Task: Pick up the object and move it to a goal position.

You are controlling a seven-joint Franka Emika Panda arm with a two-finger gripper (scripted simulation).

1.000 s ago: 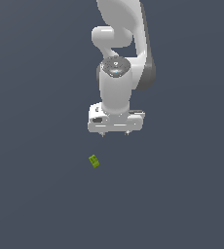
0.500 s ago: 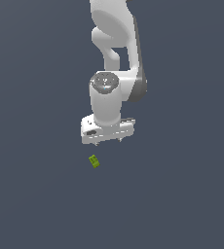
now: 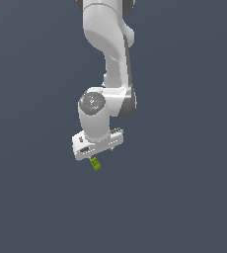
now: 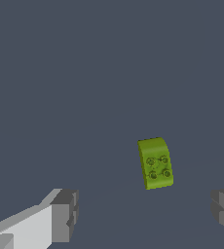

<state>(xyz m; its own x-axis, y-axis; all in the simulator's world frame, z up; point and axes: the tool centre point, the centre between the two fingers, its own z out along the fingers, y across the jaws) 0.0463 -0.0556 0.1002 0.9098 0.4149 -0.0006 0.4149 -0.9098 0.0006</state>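
Note:
The object is a tiny yellow-green block with darker green round marks, lying on the flat dark grey floor. In the exterior view it shows just under the lower edge of the white gripper, which hangs almost over it and hides its own fingers. In the wrist view the block lies between the two grey fingertips, nearer the one at the frame's right edge. The gripper is open and empty, with the block ahead of the tips and touching neither finger.
The white arm rises from the gripper to the top of the exterior view. The dark grey floor shows no other objects and no goal marker.
The gripper has moved toward the exterior view's left and down, from beside and above the block to almost over it. The block has not moved.

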